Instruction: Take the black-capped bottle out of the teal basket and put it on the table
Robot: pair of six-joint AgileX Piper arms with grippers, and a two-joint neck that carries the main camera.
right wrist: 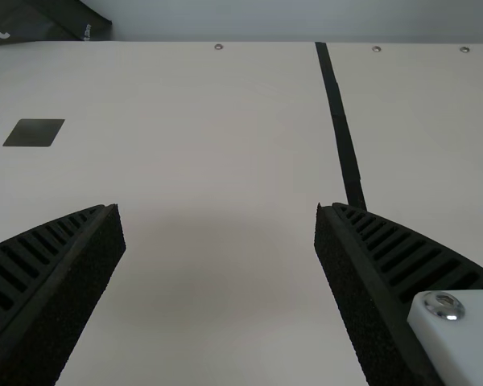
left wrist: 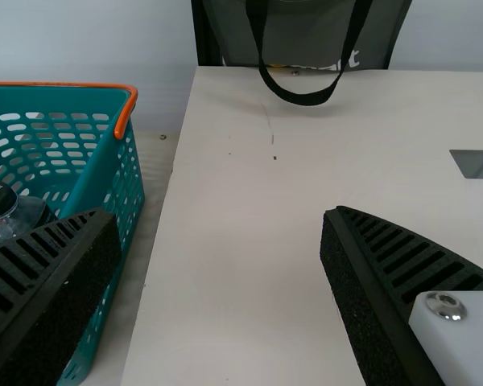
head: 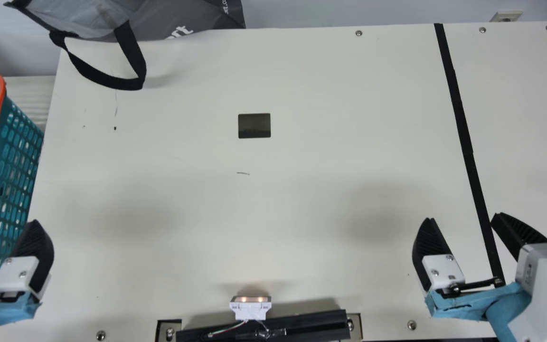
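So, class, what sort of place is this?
Probably a robotics lab or test bench: two robot grippers over a plain table, a wall socket behind it, and a shopping basket beside it.

This looks like a robotics lab, with a black-fingered right gripper [head: 464, 217] over a flat cream table [head: 302, 190], round silver screws [head: 412, 325] in its top, and a small white wired light unit [head: 250, 310] at its near edge.
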